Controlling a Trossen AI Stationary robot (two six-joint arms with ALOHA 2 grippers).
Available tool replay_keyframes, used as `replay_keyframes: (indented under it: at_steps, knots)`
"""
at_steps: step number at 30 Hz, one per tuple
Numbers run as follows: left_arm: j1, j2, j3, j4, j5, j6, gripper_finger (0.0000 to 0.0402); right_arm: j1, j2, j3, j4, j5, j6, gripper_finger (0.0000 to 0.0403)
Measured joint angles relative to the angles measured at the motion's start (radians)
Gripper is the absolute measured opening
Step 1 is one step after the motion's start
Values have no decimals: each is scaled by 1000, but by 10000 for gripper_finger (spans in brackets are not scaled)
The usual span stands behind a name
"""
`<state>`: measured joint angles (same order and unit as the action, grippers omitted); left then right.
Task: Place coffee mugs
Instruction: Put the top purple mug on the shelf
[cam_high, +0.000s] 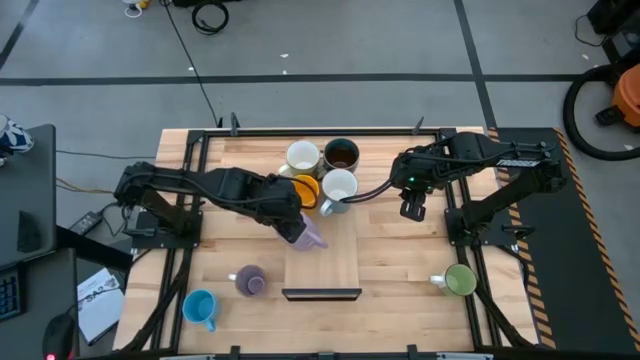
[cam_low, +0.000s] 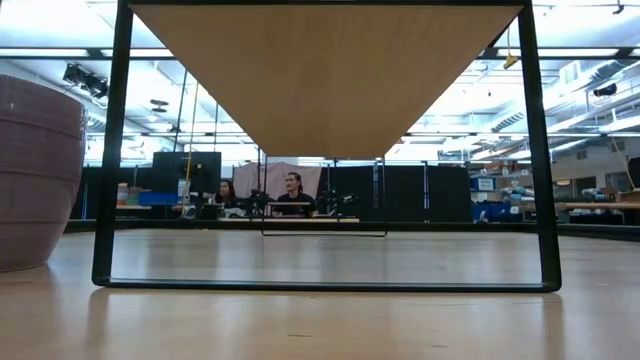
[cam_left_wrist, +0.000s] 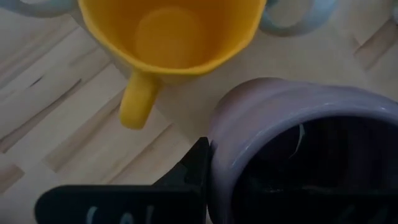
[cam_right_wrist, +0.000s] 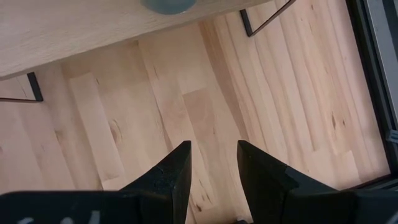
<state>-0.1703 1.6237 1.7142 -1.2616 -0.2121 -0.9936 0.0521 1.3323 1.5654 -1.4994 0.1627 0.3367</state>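
My left gripper (cam_high: 297, 226) is shut on a lavender mug (cam_high: 309, 238) over the left part of the raised wooden shelf (cam_high: 335, 262). Just beyond it, on the shelf's far part, stand an orange mug (cam_left_wrist: 168, 37), two white mugs (cam_high: 302, 157) (cam_high: 339, 186) and a dark grey mug (cam_high: 341, 153). A second lavender mug (cam_high: 250, 281), a light blue mug (cam_high: 200, 307) and a green mug (cam_high: 459, 279) stand on the table. My right gripper (cam_right_wrist: 212, 163) hangs open above bare table, right of the shelf, with nothing between its fingers. My left gripper holds the lavender mug by its rim wall (cam_left_wrist: 217, 155), one finger (cam_left_wrist: 193, 177) outside the wall and the other inside the dark hollow. The fingers come from above, slanting down from the table's left. The mug sits tilted; whether its base touches the shelf, I cannot tell.
The shelf stands on a black metal frame (cam_low: 110, 150) with open room beneath. The second lavender mug (cam_low: 35, 170) stands close to the frame's left leg. People sit at desks in the room behind the table.
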Motion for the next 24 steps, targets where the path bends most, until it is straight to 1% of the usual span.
replay_keyframes:
  at_steps: [11, 13, 24]
  knots:
    - [6, 52, 0, -19, -12, -17, 42, 0, 0, 0, 2, 0, 0, 134]
    - [7, 61, 0, -20, -12, -24, 47, 0, 0, 0, 2, 0, 0, 134]
    - [17, 69, 1, -28, -11, -51, 54, 0, 0, 0, 2, 0, 0, 134]
